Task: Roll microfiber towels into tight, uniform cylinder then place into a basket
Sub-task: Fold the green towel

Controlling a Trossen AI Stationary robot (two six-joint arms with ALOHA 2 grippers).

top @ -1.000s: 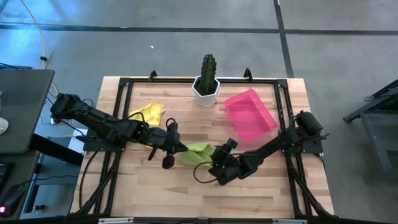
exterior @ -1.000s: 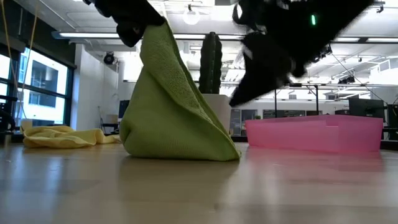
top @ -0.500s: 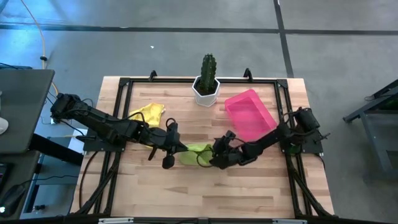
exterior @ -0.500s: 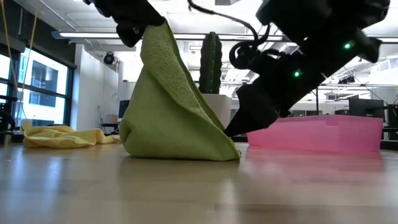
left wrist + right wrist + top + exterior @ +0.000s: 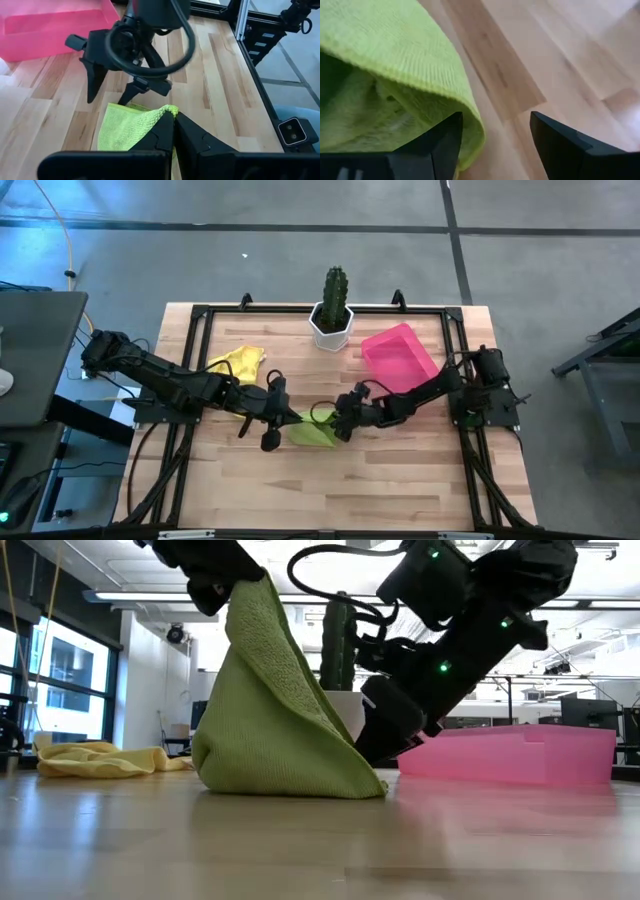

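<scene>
The lime green towel point(image 5: 312, 431) stands as a tent in mid-table point(image 5: 280, 730), its peak lifted and its lower edge on the wood. My left gripper point(image 5: 174, 114) is shut on that peak, coming in from the table's left point(image 5: 288, 418). My right gripper point(image 5: 336, 424) is open and low at the towel's right side point(image 5: 378, 745); one finger point(image 5: 445, 140) stands beside the towel's folded edge point(image 5: 470, 125). The yellow towel point(image 5: 237, 361) lies crumpled at the far left. The pink basket point(image 5: 402, 363) stands at the far right. My left gripper pinches the green towel's raised corner point(image 5: 168, 110) between its two fingers, slanting down from the table's left. The cloth hangs below the fingers, spreading to a wide base point(image 5: 290, 785) that rests on the table. Whether my right gripper touches the towel's edge, I cannot tell.
A white hexagonal pot with a cactus point(image 5: 333, 318) stands at the far middle, between the yellow towel and the basket. A black frame point(image 5: 200, 315) runs around the tabletop. Bare wood lies along the near side point(image 5: 330, 490).
My right gripper has swung from the near side toward the far edge and the left, sinking and turning until it stands at the green towel's right side, still open. The towel has kept its tent shape.
</scene>
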